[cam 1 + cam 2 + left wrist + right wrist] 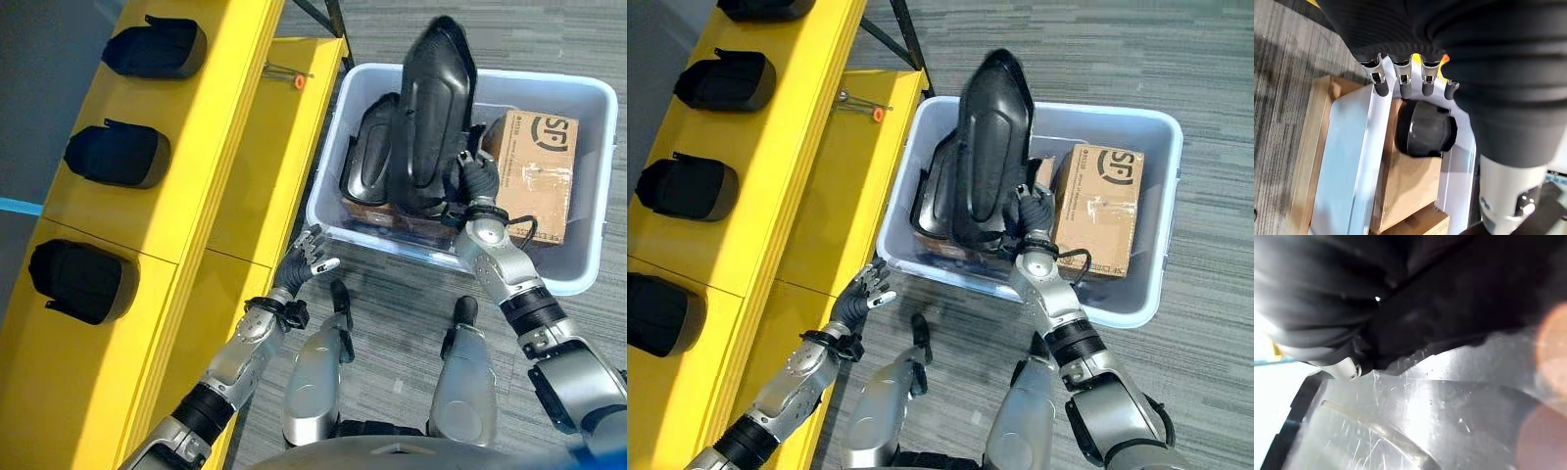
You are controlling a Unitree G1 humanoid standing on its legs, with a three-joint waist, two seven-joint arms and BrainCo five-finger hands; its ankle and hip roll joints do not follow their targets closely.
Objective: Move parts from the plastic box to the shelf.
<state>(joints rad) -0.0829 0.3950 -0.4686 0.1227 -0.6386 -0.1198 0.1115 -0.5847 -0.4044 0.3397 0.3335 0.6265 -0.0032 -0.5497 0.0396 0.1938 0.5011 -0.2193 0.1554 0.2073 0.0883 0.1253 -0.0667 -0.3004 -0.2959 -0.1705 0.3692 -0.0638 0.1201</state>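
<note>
A pale plastic box [534,78] stands on the floor in front of me. My right hand [475,181] is curled round the lower edge of a long black moulded part [431,108], which stands upright and rises above the box rim. A second black part [367,152] lies in the box to its left, also seen past my left hand's fingers [1403,83] as a rounded shell [1425,128]. My left hand [304,259] hangs open and empty by the box's near left corner, next to the yellow shelf [225,127].
Four black parts [157,47] [118,154] [83,279] lie in a row on the shelf's top level. A thin tool with an orange tip [289,75] rests on the lower level. A cardboard carton [534,171] fills the box's right side.
</note>
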